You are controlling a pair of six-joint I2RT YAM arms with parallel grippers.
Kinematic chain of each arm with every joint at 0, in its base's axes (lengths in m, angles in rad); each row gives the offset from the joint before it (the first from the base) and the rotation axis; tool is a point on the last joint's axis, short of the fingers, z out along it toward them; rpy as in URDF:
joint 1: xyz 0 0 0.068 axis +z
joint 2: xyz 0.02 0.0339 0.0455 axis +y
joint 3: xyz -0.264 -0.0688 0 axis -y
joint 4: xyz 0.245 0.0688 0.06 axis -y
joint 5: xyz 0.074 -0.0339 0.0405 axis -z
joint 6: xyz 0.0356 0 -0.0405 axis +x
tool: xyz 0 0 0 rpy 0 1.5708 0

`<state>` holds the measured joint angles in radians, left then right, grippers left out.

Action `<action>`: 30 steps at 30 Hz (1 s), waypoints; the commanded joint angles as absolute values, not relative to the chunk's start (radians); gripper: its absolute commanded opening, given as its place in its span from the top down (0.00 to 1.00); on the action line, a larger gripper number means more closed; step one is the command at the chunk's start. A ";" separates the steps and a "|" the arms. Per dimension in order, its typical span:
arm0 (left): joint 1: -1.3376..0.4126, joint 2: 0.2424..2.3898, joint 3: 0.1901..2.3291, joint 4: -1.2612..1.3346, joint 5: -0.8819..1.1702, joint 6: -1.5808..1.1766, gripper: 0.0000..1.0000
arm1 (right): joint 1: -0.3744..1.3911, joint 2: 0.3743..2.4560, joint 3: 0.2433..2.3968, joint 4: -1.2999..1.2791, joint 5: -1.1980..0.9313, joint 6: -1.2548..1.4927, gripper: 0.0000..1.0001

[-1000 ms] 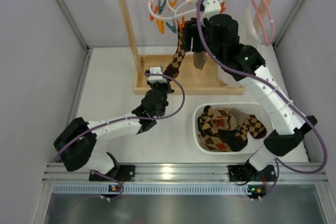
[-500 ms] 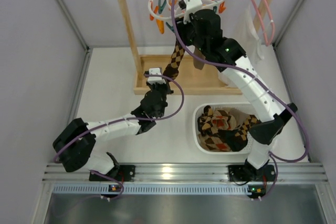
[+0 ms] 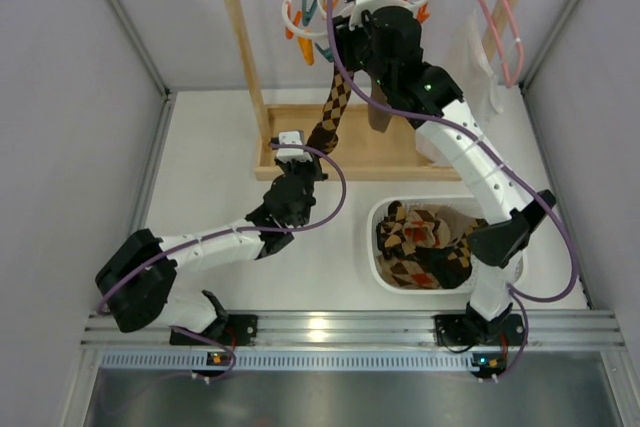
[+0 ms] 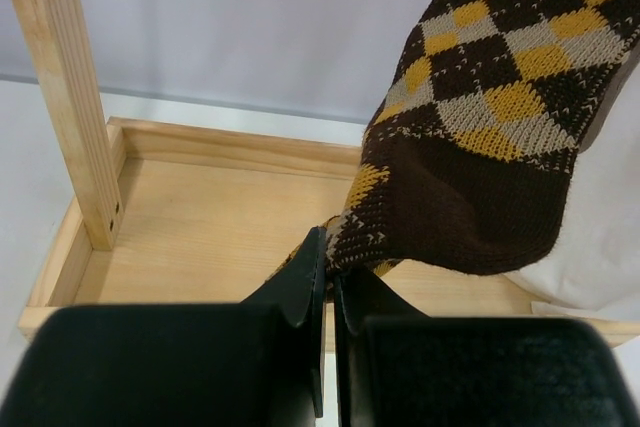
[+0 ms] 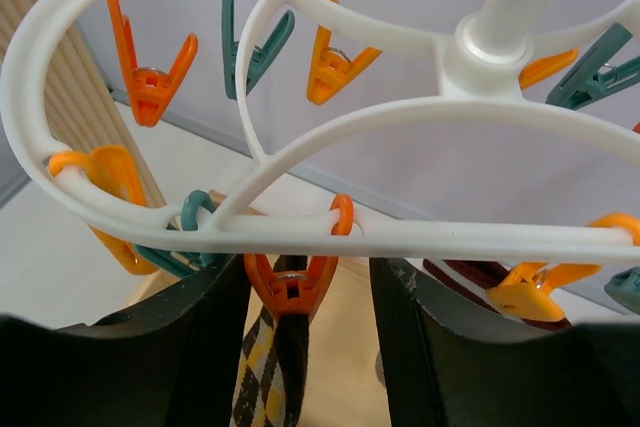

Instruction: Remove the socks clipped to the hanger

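Note:
The white hanger (image 3: 300, 2) hangs from the wooden rack's top bar. A brown and yellow argyle sock (image 3: 335, 112) hangs from an orange clip (image 5: 292, 292) on the hanger's ring (image 5: 420, 117). My left gripper (image 3: 305, 154) is shut on the sock's toe end (image 4: 480, 147), its jaws (image 4: 330, 247) pinching the fabric above the rack's base. My right gripper (image 3: 352, 42) is open, with its fingers (image 5: 190, 347) on either side of the orange clip and the sock's cuff (image 5: 262, 377), not touching them. A plain brown sock (image 3: 378, 112) hangs behind the right arm.
The wooden rack (image 3: 240, 47) with its tray base (image 4: 200, 227) stands at the back. A pink wire hanger (image 3: 497, 17) and a white garment (image 3: 478, 47) hang at the right. A white basket (image 3: 378, 222) holds several argyle socks, front right.
My right arm has moved level toward the rear, to the hanger, and its open jaws now straddle the orange clip. The left gripper keeps its hold on the sock's toe.

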<state>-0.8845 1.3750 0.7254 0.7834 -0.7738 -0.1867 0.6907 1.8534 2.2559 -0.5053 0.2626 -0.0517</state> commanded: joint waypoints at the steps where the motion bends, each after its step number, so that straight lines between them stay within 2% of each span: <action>1: -0.887 1.344 0.726 0.801 -0.769 -0.204 1.00 | 0.680 1.868 2.303 -0.417 0.244 -0.045 0.53; 7: -0.887 1.350 0.719 0.790 -0.778 -0.210 1.00 | 0.680 1.874 2.313 -0.400 0.241 -0.043 0.57; 10: -0.887 1.350 0.716 0.790 -0.775 -0.219 1.00 | 0.681 1.878 2.312 -0.402 0.241 -0.044 0.63; 14: -0.887 1.348 0.716 0.790 -0.775 -0.224 1.00 | 0.680 1.879 2.303 -0.403 0.236 -0.041 0.82; 21: -0.887 1.339 0.704 0.790 -0.776 -0.227 1.00 | 0.680 1.835 2.229 -0.354 0.236 -0.031 0.87; 24: -0.887 1.313 0.687 0.779 -0.767 -0.247 1.00 | 0.681 1.827 2.223 -0.354 0.229 -0.022 0.82; 25: -0.887 1.287 0.683 0.760 -0.761 -0.253 1.00 | 0.681 1.827 2.223 -0.359 0.219 -0.018 0.75; 27: -0.891 1.249 0.667 0.735 -0.755 -0.273 1.00 | 0.683 1.815 2.211 -0.362 0.206 -0.008 0.68; 29: -0.902 1.180 0.651 0.698 -0.739 -0.290 1.00 | 0.683 1.799 2.189 -0.351 0.195 -0.006 0.52; 30: -0.907 1.157 0.643 0.683 -0.735 -0.298 1.00 | 0.683 1.778 2.163 -0.347 0.189 -0.006 0.47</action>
<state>-0.8917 1.2541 0.6582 0.6941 -0.7605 -0.2501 0.6895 1.8553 2.1914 -0.4023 0.2173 -0.0170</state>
